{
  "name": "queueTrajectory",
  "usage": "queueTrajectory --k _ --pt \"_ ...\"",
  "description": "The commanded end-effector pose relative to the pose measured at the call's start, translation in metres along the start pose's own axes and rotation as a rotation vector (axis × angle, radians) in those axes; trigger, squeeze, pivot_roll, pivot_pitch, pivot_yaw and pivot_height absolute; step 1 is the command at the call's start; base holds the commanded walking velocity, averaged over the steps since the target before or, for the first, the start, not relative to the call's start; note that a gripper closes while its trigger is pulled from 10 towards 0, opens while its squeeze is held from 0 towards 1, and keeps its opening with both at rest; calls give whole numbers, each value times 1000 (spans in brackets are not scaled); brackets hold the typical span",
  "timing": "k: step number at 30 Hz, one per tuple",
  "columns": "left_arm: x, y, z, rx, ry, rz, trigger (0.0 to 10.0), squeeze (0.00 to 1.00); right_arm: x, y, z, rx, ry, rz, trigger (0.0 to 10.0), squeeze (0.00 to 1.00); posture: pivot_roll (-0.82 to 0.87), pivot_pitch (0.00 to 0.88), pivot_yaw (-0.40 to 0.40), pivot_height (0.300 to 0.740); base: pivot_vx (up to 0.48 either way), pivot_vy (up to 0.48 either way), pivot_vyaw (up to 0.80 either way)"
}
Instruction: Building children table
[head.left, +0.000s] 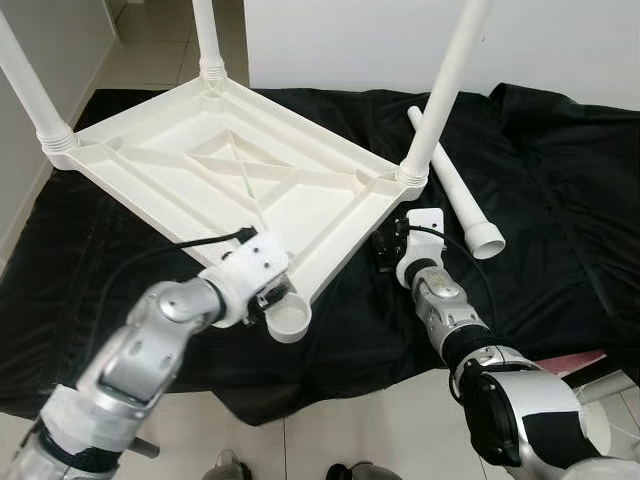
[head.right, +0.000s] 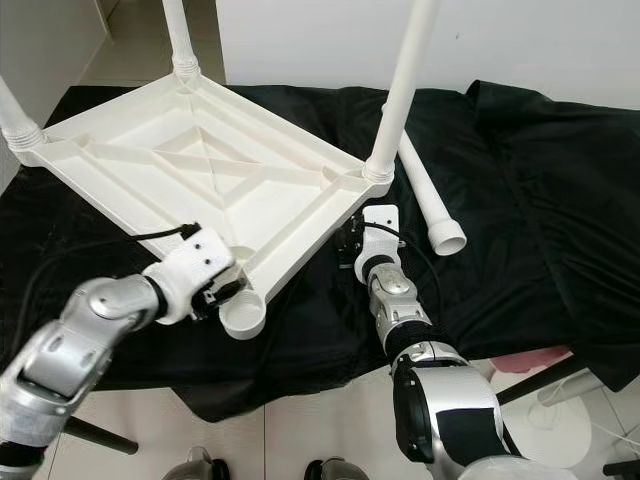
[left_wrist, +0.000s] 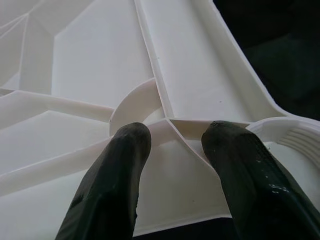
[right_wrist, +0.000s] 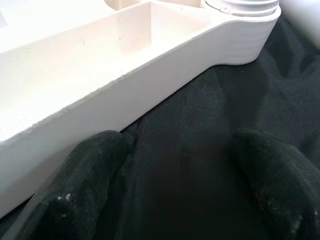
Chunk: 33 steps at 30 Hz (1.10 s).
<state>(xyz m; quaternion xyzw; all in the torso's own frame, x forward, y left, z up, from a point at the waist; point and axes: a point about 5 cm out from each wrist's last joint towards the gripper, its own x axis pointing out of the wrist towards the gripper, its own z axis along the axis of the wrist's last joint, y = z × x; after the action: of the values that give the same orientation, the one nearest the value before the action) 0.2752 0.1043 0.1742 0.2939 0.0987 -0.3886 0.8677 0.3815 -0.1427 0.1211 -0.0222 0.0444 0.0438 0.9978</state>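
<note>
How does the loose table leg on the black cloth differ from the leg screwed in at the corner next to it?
The loose leg lies flat on the black cloth, joined to nothing; the fitted leg stands upright in its corner socket on the upturned tabletop. The loose leg's wide threaded end is exposed; the fitted leg's end sits in the socket. Both are white tapered plastic tubes.

One upturned white tabletop (head.left: 250, 180), three legs (head.left: 445, 90) fitted to it, one loose leg (head.left: 460, 195) beside it.
</note>
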Motion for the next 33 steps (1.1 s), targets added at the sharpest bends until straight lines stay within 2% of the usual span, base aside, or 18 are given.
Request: queueTrajectory --k 1,5,11,17,18,26,33 --pt "6 -15 -4 -2 13 -64 10000 0 1 4 0 8 11 11 10000 0 28 126 -48 740 0 0 0" --pt "13 -26 -5 -32 17 -86 10000 0 3 7 4 14 1 17 10000 0 21 128 -44 740 0 0 0" --pt "19 -35 -1 -58 3 -97 10000 0 4 8 7 21 -4 23 10000 0 15 129 -40 740 0 0 0" --pt "32 -46 15 -72 -46 -119 10000 0 7 15 12 28 -3 47 10000 0 11 132 -37 740 0 0 0" --pt "35 -48 19 -64 -59 -125 10000 0 9 21 16 31 -14 75 10000 0 10 132 -34 740 0 0 0" --pt "40 -51 24 -50 -72 -133 10000 0 11 28 21 27 -23 85 10000 0 11 128 -29 740 0 0 0" --pt "43 -48 33 -45 -100 -117 10000 0 12 18 24 19 -31 5 10000 0 22 125 -36 740 0 0 0"
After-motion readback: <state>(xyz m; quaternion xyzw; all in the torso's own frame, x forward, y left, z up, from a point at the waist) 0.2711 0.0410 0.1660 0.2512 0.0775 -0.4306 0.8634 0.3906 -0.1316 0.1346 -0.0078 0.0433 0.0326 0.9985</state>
